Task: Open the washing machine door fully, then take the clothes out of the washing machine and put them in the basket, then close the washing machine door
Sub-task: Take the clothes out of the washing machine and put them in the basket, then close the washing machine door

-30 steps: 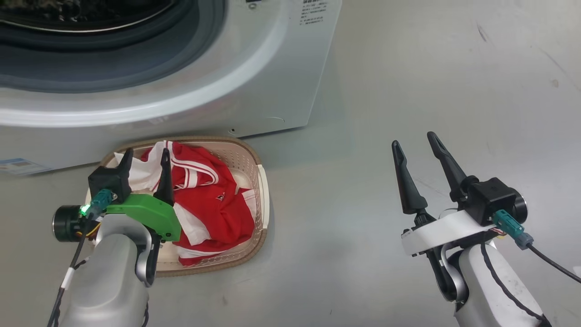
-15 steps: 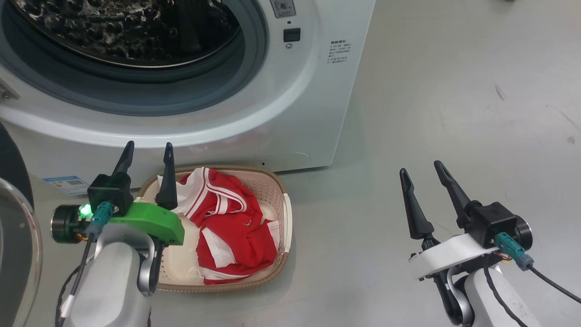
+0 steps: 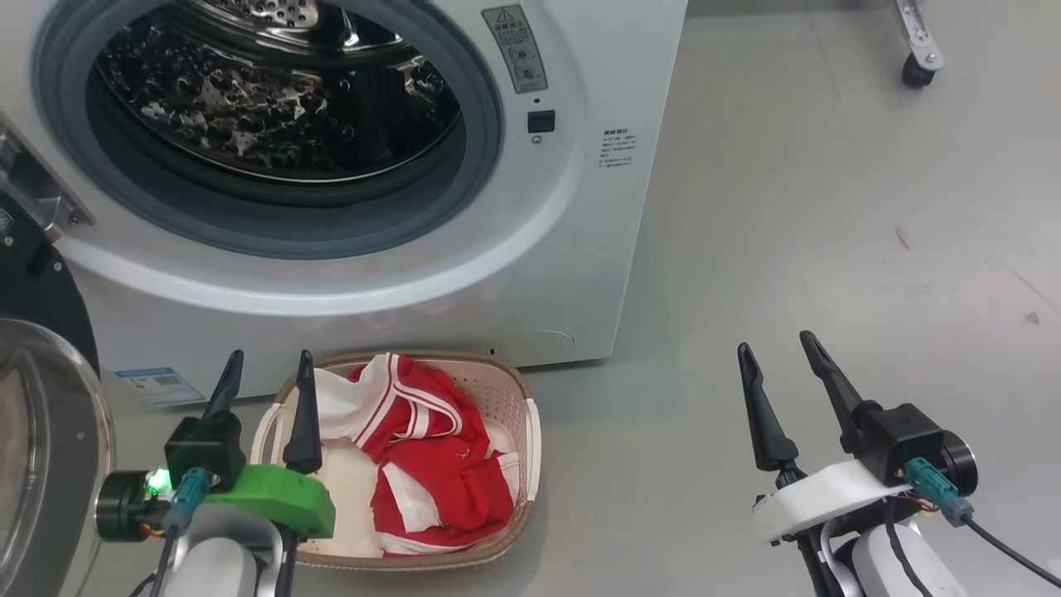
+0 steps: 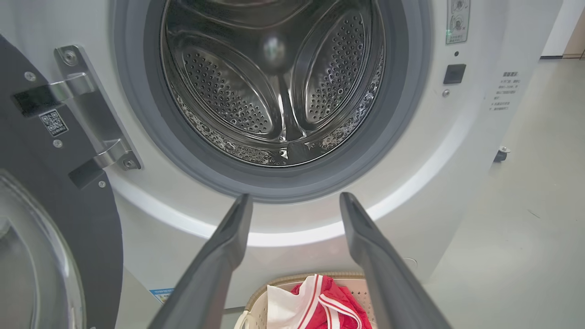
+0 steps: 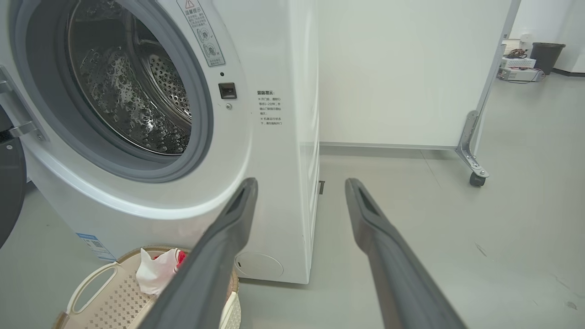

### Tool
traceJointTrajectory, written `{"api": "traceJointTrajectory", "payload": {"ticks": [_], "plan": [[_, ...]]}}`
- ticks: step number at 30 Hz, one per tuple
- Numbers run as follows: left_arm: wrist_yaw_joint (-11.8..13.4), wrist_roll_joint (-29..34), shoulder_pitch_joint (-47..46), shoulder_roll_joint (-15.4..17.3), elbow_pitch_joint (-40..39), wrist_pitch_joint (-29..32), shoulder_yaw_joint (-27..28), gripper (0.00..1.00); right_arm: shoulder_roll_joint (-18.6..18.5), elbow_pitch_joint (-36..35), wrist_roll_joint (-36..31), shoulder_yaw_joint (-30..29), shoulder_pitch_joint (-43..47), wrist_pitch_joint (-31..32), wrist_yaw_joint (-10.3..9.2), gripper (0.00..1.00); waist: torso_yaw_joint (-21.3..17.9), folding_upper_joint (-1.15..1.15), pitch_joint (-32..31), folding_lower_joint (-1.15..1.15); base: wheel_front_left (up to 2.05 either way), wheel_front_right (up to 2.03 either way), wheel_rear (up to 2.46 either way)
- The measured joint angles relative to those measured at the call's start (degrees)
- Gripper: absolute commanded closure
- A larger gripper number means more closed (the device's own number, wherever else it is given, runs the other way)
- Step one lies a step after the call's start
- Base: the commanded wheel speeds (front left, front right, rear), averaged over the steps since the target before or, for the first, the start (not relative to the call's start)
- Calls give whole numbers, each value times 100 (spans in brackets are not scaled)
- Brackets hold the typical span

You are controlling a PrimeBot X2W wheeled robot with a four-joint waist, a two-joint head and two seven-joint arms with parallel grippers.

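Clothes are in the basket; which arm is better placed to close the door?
Probably left: the open left gripper hangs beside the glossy black round door; the right gripper sits far opposite.

Open washing machine (image 4: 438, 151), steel drum (image 4: 256, 91) ahead.
The left gripper (image 4: 295, 196) stands spread wide; below it the clothes (image 4: 336, 308) lie in the basket (image 4: 292, 278), and the washing machine door (image 4: 59, 201) stands open at left.

Glossy grey floor (image 3: 829, 207) — white partition (image 5: 402, 68) on castors (image 5: 476, 179), dark bin (image 5: 546, 57) far behind
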Motion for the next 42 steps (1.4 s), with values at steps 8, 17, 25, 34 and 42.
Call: {"api": "traceJointTrajectory", "payload": {"ticks": [8, 17, 25, 34, 42], "plan": [[115, 118, 461, 75, -359, 0, 74, 0, -8, -51, 1, 4, 238, 45, -53, 0, -53, 0, -314, 0, 0, 0, 0], [153, 186, 815, 78, -660, 10, 15, 0, -40, -159, 3, -30, 422, 111, -102, 0, -104, 0, -543, 0, 0, 0, 0], [171, 258, 1020, 86, -995, 83, 18, 0, -48, -287, 10, -19, 533, 203, -141, 0, -98, 0, -580, 0, 0, 0, 0], [196, 266, 1183, 86, -1243, 186, 14, 0, -94, -380, 10, -19, 563, 255, -144, 0, -86, 0, -579, 0, 0, 0, 0], [213, 307, 1311, 88, -1477, 286, 15, 0, -112, -477, 10, -20, 578, 304, -186, 0, -70, 0, -582, 0, 0, 0, 0]]}}
